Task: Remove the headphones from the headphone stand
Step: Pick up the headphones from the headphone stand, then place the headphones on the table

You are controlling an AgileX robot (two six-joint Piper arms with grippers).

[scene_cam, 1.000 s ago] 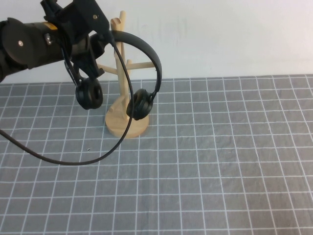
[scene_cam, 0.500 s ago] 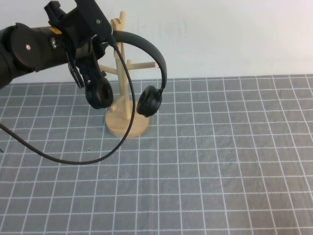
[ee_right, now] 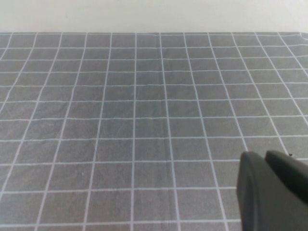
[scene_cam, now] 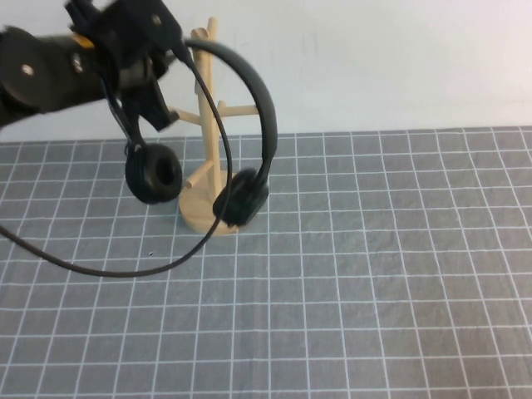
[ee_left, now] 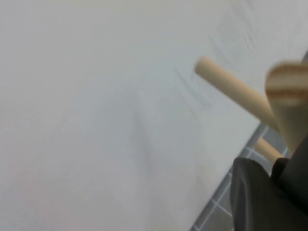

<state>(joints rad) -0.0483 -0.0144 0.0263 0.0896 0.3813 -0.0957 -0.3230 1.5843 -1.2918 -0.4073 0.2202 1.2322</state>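
Just headphones (scene_cam: 249, 91) under left gripper (scene_cam: 170, 51)

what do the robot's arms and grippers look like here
The left arm is glossy black and rounded, with a small silver screw, a yellow-orange marking, and a thin black cable trailing over the mat. Its left gripper is blocky and black. The right gripper shows only as a smooth dark grey-black housing.
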